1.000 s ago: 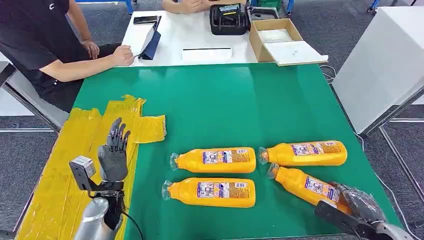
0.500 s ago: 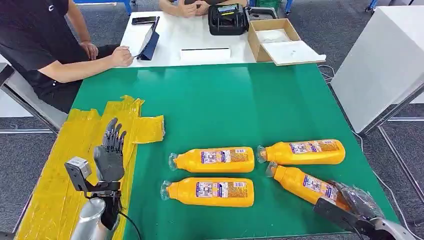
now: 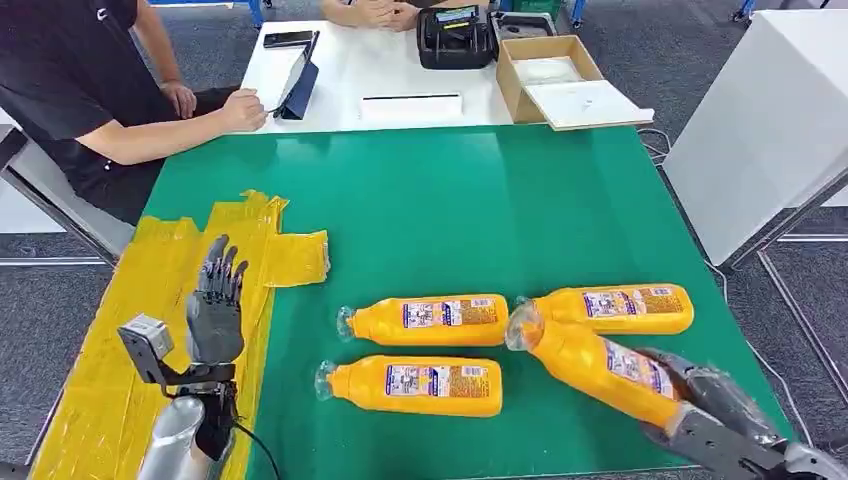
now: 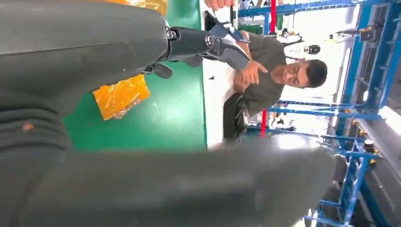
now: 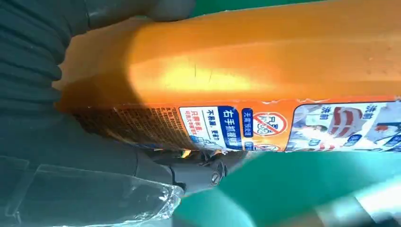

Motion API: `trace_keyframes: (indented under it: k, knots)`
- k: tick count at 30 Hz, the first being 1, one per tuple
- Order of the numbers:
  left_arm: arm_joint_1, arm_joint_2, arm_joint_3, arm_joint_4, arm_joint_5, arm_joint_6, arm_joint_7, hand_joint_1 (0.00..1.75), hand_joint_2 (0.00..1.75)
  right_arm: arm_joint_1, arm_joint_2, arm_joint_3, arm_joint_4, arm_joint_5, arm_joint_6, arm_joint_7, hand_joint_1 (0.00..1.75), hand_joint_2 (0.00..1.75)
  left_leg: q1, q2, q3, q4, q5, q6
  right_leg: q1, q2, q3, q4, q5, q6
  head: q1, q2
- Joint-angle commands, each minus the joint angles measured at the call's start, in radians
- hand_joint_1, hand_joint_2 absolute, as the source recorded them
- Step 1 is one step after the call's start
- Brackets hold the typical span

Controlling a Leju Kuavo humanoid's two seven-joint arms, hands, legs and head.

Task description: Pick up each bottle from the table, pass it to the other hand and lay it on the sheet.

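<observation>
One bottle point(image 3: 600, 368) gripped by right robot hand point(image 3: 712, 408), 3 on table.

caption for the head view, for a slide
Right hand lifts one orange bottle off the green table; left hand waits open over the yellow sheet.

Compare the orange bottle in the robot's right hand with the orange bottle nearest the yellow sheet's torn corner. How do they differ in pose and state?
The held bottle is gripped at its base by the right hand; the bottle near the sheet lies free. The held bottle slants, its cap end overlapping a third bottle; the other lies level, apart from its neighbours. Both are orange with labels and clear caps.
</observation>
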Motion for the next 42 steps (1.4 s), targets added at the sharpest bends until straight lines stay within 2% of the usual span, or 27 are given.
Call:
trace_keyframes:
  k: [1,8,10,13,16,17,19,21,22,24,26,27,32,35,38,42]
  knots:
    - [-0.039,-0.014,-0.020,0.023,0.003,-0.018,0.018,0.00,1.75,-0.131,0.061,-0.099,-0.039,-0.034,-0.003,-0.028,1.75,1.75,0.000,0.001,0.002,0.000,0.000,-0.002,0.000,-0.001,0.002,0.000,0.000,0.000,0.000,0.000]
    - [-0.054,-0.002,-0.050,0.052,0.003,-0.016,0.010,0.00,1.75,-0.151,0.037,-0.071,0.013,-0.024,-0.052,-0.045,1.75,1.75,-0.001,0.000,0.003,0.000,0.000,-0.003,-0.001,-0.004,0.003,-0.001,-0.001,0.000,0.000,0.000]
    - [-0.052,-0.001,-0.060,0.045,0.016,-0.017,0.007,0.00,1.75,-0.240,0.035,-0.016,0.100,-0.038,-0.094,-0.050,1.75,1.75,-0.001,0.001,0.002,-0.001,0.000,-0.002,0.000,-0.001,0.002,-0.001,0.000,0.000,0.000,0.000]
    - [-0.035,-0.011,-0.087,0.002,0.040,-0.028,0.013,0.00,1.75,-0.434,0.088,0.124,0.283,-0.015,-0.185,-0.059,1.75,1.75,0.000,0.006,0.005,0.000,-0.001,-0.003,0.000,0.002,0.005,-0.002,0.001,0.000,0.000,0.000]
    - [-0.018,-0.032,-0.127,-0.044,0.048,-0.043,0.025,0.00,1.75,-0.617,0.209,0.268,0.466,0.017,-0.309,-0.051,1.75,1.75,0.001,0.017,0.007,-0.002,-0.001,-0.003,0.001,0.013,0.005,-0.005,0.005,0.000,0.000,0.000]
    - [-0.020,-0.036,-0.137,-0.049,0.047,-0.041,0.030,0.00,1.75,-0.659,0.227,0.313,0.513,0.023,-0.344,-0.042,1.75,1.75,0.001,0.016,0.006,-0.001,-0.001,-0.004,0.001,0.011,0.005,-0.004,0.004,0.000,0.000,0.000]
    - [-0.056,-0.043,-0.159,-0.037,0.049,-0.050,0.042,0.00,1.75,-0.780,0.293,0.397,0.641,0.029,-0.391,-0.029,1.75,1.75,0.001,0.021,0.006,-0.001,0.000,-0.004,0.002,0.016,0.003,-0.003,0.006,-0.002,0.001,0.000]
    - [-0.107,-0.044,-0.184,-0.001,0.064,-0.060,0.057,0.00,1.75,-0.881,0.351,0.471,0.749,0.026,-0.420,-0.010,1.75,1.75,0.002,0.018,0.002,0.000,0.002,-0.003,0.002,0.014,0.000,-0.001,0.007,-0.001,0.000,0.000]
    - [-0.110,-0.043,-0.186,0.001,0.065,-0.058,0.057,0.00,1.75,-0.886,0.351,0.479,0.754,0.022,-0.426,-0.008,1.75,1.75,0.001,0.020,0.002,0.000,0.003,-0.003,0.001,0.017,-0.001,0.000,0.009,-0.003,0.000,0.000]
    - [-0.155,-0.047,-0.205,0.038,0.090,-0.077,0.066,0.00,1.75,-0.925,0.392,0.514,0.789,0.014,-0.432,0.001,1.75,1.75,0.002,0.012,0.002,0.000,0.006,-0.004,0.002,0.010,-0.002,0.000,0.008,-0.003,0.001,0.000]
    - [-0.193,-0.049,-0.231,0.067,0.106,-0.078,0.071,0.00,1.75,-0.973,0.440,0.551,0.833,0.008,-0.443,0.012,1.75,1.75,0.002,0.013,0.003,0.001,0.006,-0.008,0.001,0.008,-0.002,0.003,0.007,-0.003,0.000,0.000]
    - [-0.202,-0.047,-0.241,0.072,0.121,-0.076,0.074,0.00,1.75,-0.991,0.457,0.567,0.853,-0.001,-0.444,0.017,1.75,1.75,0.001,0.010,0.002,0.001,0.008,-0.005,0.001,0.007,-0.002,0.002,0.007,-0.003,0.001,0.000]
    - [-0.204,-0.040,-0.253,0.063,0.144,-0.075,0.081,0.00,1.75,-1.008,0.485,0.599,0.872,-0.026,-0.447,0.018,1.75,1.75,0.002,0.008,0.001,0.001,0.008,-0.004,0.003,0.004,-0.002,0.002,0.006,-0.002,0.000,0.000]
    - [-0.209,-0.036,-0.257,0.072,0.161,-0.071,0.088,0.00,1.75,-0.997,0.533,0.631,0.867,-0.037,-0.447,0.023,1.75,1.75,0.002,0.006,0.001,0.001,0.008,-0.004,0.003,0.003,-0.001,0.002,0.005,-0.002,0.000,0.000]
    - [-0.241,-0.035,-0.272,0.102,0.180,-0.058,0.097,0.00,1.75,-0.935,0.562,0.694,0.798,-0.038,-0.474,0.051,1.75,1.75,0.002,0.005,-0.002,0.000,0.009,-0.004,0.003,0.003,-0.004,0.002,0.006,-0.002,0.000,0.000]
    - [-0.268,-0.033,-0.283,0.118,0.194,-0.033,0.107,0.00,1.75,-0.862,0.534,0.752,0.688,-0.049,-0.491,0.085,1.75,1.75,0.002,0.002,-0.002,0.000,0.009,-0.005,0.003,-0.001,-0.003,0.002,0.005,-0.002,0.000,0.000]
